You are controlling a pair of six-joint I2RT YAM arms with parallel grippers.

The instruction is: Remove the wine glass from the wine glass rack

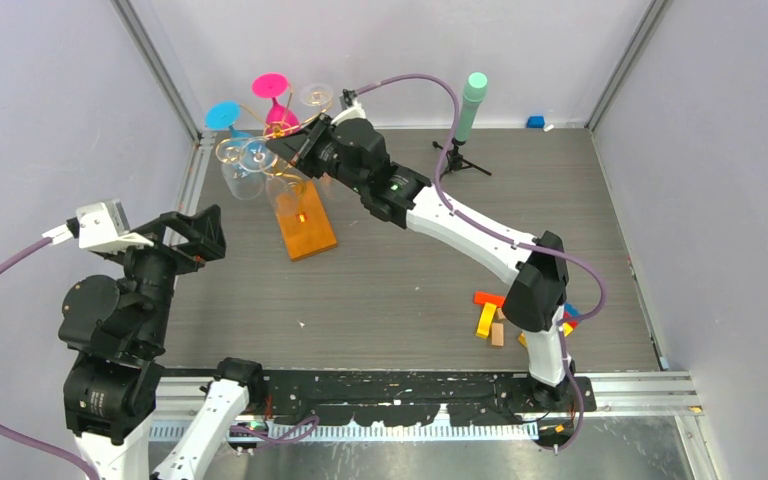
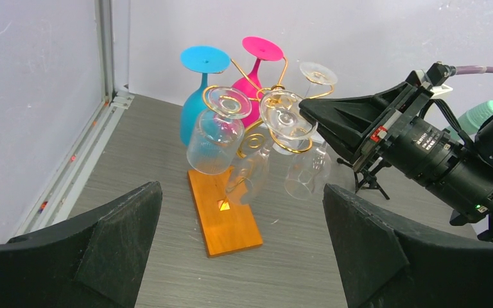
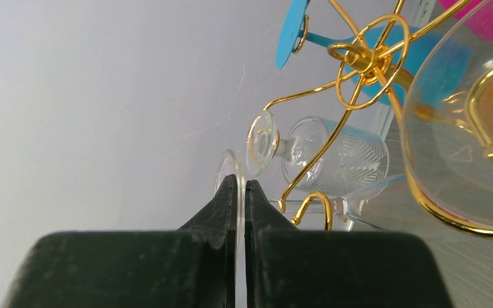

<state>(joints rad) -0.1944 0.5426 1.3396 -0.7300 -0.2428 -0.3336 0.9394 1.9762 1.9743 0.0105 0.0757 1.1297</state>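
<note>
Far left, the left hand (image 1: pixel 205 236) hovers above the counter (image 1: pixel 400 280), well apart from everything. Its two black fingers (image 2: pixel 119 224) are spread wide with nothing between them. To its right, toward the back left corner, stands the wine glass rack (image 1: pixel 306 230): an orange wooden base flat on the counter, a thin stem, and gold scroll arms. Glasses hang from those arms upside down, feet up: a blue glass (image 1: pixel 224 114) on the far left side, a pink glass (image 1: pixel 272 86) at the back, and several clear ones in front and to the right. The wine glass (image 3: pixel 224 172) in question is one of the clear ones, on the rack's front side. Its stem passes through a gold curl, so it is on the rack, not off it. The right hand (image 3: pixel 241 187) reaches in from the right and is pinched together on the thin edge of that glass's foot, which shows edge-on between the two fingertips. Further right, at the back, a black tripod (image 1: pixel 458 155) carries a mint-green cylinder (image 1: pixel 474 100). Near the right arm's base a few coloured blocks (image 1: pixel 488 315) lie on the counter
</note>
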